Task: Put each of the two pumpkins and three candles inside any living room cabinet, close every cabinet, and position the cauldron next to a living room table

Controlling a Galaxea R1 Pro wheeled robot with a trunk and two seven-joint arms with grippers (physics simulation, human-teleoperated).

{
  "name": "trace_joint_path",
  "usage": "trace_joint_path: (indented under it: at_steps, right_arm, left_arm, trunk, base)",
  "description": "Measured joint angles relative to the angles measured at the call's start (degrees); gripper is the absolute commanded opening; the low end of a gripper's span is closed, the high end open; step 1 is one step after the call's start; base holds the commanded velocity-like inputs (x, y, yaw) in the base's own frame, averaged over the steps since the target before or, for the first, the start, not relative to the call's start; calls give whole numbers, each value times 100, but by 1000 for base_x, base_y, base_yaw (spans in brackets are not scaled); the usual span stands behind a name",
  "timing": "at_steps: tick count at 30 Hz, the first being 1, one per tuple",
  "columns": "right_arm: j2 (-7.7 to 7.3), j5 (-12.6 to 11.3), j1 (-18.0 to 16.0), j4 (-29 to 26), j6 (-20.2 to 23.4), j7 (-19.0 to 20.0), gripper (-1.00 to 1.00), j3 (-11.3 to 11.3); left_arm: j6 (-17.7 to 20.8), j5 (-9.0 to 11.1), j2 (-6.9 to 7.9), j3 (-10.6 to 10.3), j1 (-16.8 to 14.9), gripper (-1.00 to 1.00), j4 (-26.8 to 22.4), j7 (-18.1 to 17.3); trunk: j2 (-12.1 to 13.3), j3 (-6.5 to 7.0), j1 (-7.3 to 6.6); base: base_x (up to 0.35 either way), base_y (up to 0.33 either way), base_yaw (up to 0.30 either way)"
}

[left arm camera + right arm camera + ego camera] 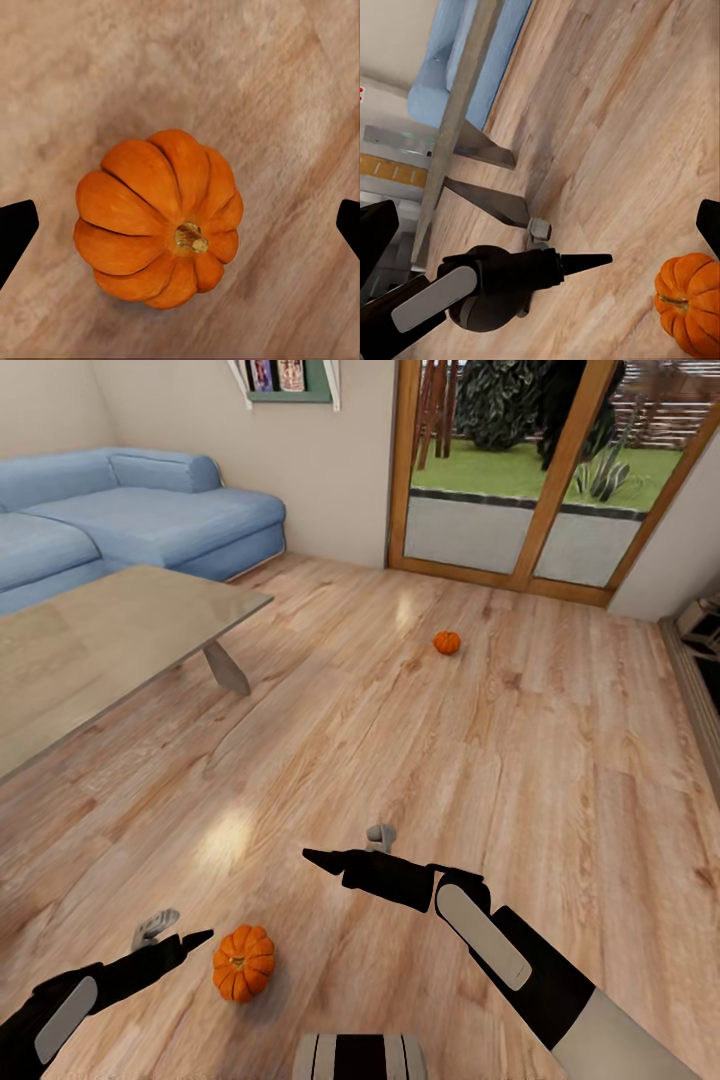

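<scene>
On glossy plank flooring, a ribbed orange pumpkin (pixel 243 962) sits beside the left gripper (pixel 183 931), jaws wide and empty; the right gripper (pixel 345 852), also spread, holds nothing. A second pumpkin (pixel 446 643) lies toward the patio doors.

This was a home living room. A pale blue fabric corner sofa (pixel 130 510) stood at ten o'clock beside a low pale coffee table (pixel 90 650) on warm wood plank flooring (pixel 420 760). At one o'clock, wood-framed glass patio doors (pixel 530 480) opened onto a garden, and a small wall shelf of books (pixel 285 382) hung at eleven.
</scene>
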Motion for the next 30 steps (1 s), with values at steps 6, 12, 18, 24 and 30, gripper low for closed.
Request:
trace_joint_path:
  at_steps: [6, 12, 18, 24, 30]
  right_arm:
    - [-1, -34, 6, -108, -35, 93, 100, -6]
    - [-39, -71, 16, -395, -106, 418, 100, -11]
    - [-191, -476, 37, -670, -85, 889, 100, -142]
    - [-649, -750, 44, -1164, -79, 903, 100, -217]
    - [-668, -774, 44, -1172, -77, 867, 100, -219]
  left_arm:
    - [130, 9, 5, 1, -56, 100, -104, -25]
    - [208, 4, -7, 1, -99, 100, -205, -28]
    - [213, 3, 4, 1, -101, 100, -222, -32]
    - [213, -2, -4, 0, -101, 100, -223, -32]
    - [207, -6, -13, 0, -101, 100, -223, -28]
  trunk:
    - [-8, -133, 15]
    - [-16, -266, 31]
    - [-19, -310, 36]
    - [-27, -443, 52]
    - [-35, -576, 67]
  base:
    - [0, 0, 0]
    - [0, 0, 0]
    - [0, 0, 0]
    - [0, 0, 0]
    - [0, 0, 0]
